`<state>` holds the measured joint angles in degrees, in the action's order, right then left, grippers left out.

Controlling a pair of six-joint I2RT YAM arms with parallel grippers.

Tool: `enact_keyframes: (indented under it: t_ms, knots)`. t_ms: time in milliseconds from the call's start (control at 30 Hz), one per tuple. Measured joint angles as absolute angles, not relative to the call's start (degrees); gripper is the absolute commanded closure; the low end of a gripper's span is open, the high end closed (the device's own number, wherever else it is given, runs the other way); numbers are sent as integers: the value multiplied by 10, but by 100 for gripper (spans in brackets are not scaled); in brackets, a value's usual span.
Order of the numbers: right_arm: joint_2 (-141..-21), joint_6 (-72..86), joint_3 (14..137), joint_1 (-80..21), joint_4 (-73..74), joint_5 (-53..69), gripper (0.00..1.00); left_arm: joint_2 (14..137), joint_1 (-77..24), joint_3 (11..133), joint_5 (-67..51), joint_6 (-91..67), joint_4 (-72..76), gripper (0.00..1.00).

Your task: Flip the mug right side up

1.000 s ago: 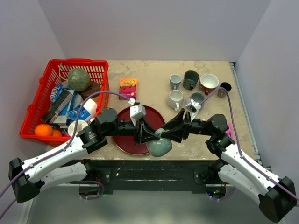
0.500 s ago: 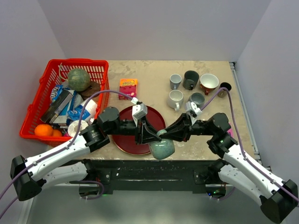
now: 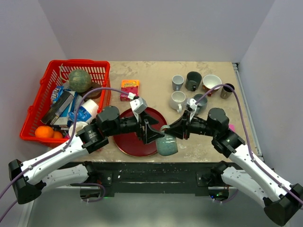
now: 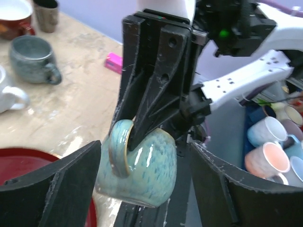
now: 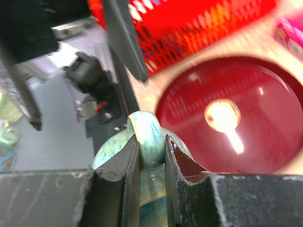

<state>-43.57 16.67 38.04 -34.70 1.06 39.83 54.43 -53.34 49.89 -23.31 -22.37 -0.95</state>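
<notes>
The teal glazed mug (image 3: 167, 145) hangs in the air over the table's front edge, just right of the red plate (image 3: 129, 142). My right gripper (image 3: 166, 131) is shut on its handle (image 5: 148, 135), one finger on each side of the loop. My left gripper (image 3: 152, 135) is open; in the left wrist view its two fingers (image 4: 57, 187) stand wide on either side of the mug (image 4: 144, 168) without touching it. The mug hangs tilted, handle uppermost; its mouth is hidden.
Several other mugs (image 3: 178, 100) stand upright at the back right. A red basket (image 3: 78, 62) full of groceries fills the left side. An orange box (image 3: 129, 89) lies behind the plate. A pink item (image 4: 113, 62) lies near the right edge.
My right gripper closed on the mug's handle. My left gripper then opened and let go of the mug's handle. The mug has shifted slightly right and away from the front edge.
</notes>
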Motion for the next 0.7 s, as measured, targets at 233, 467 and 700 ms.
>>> enact_keyframes:
  t_ms: [233,467,700]
  knots:
    - [-471,148,465,-347,164,290,100,547,-534,521,-74,-236,-106,15]
    - [-599,90,677,-348,337,113,100,547,-534,532,92,-273,-212,14]
    - [-736,15,766,-347,430,-65,100,547,-534,531,151,-285,-240,14]
